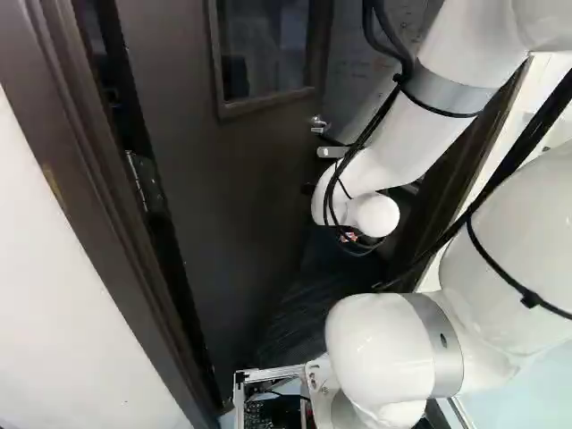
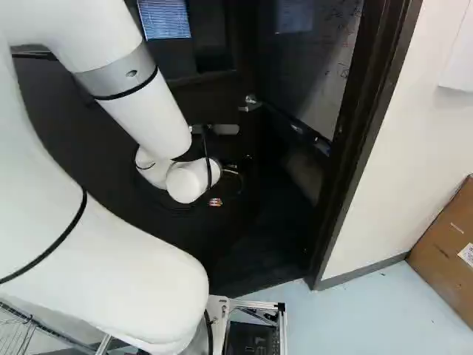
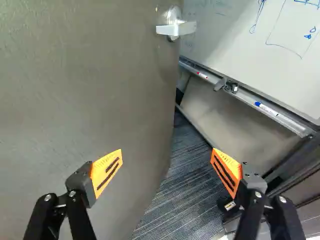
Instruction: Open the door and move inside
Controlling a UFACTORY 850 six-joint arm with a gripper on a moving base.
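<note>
In the right base view the gripper (image 2: 215,202) is mostly hidden by the wrist, with a bit of orange showing, low in front of the dark door (image 2: 66,111). The wrist view shows the gripper (image 3: 167,162) open, its orange pads wide apart and nothing held between them. One finger is over the face of the door (image 3: 85,90), the other over the opening past its free edge. Farther ahead of the fingers, the silver lever handle (image 3: 176,28) is untouched near that edge; the handle (image 1: 318,125) also shows in the left base view. The door stands partly open.
Past the door edge are a whiteboard (image 3: 230,40) with a marker tray (image 3: 245,97) and dark carpet (image 3: 180,185). The door frame (image 2: 362,140) stands to the right in the right base view, then a white wall (image 2: 399,148) and a cardboard box (image 2: 447,248).
</note>
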